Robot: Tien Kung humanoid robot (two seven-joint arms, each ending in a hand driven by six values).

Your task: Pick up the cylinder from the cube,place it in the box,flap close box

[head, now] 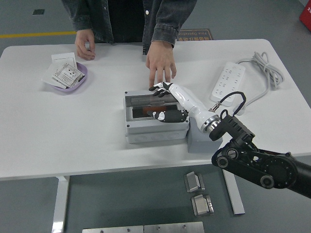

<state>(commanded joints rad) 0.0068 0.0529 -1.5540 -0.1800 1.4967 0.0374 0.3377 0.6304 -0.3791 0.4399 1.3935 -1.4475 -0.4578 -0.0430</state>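
View: head view, looking down over the white surface [73, 126].
Step in hand: closing the flap; this looks like the last part of the task.
Robot hand: the right robot hand [165, 102] is resting across the far right part of the box [155, 119], its fingers [159, 89] lying fairly flat and spread on the clear flap [146, 102], thumb tucked toward the near side; it is pinching nothing.
Flap: it is lying low over the box opening, nearly flat; whether it is fully seated cannot be told.
Cylinder: a reddish shape [148, 112] is showing inside the box under the flap, most likely the cylinder.
Cube: the grey cube [200, 141] is sitting just right of the box, partly under the robot's wrist, with nothing visible on it.
Person: one hand [161, 64] is resting on the surface just beyond the box's far edge, the other hand [84, 44] far left.
Left arm: not in sight.
Next move: probably pressing straight down until the flap seats, then lifting clear.
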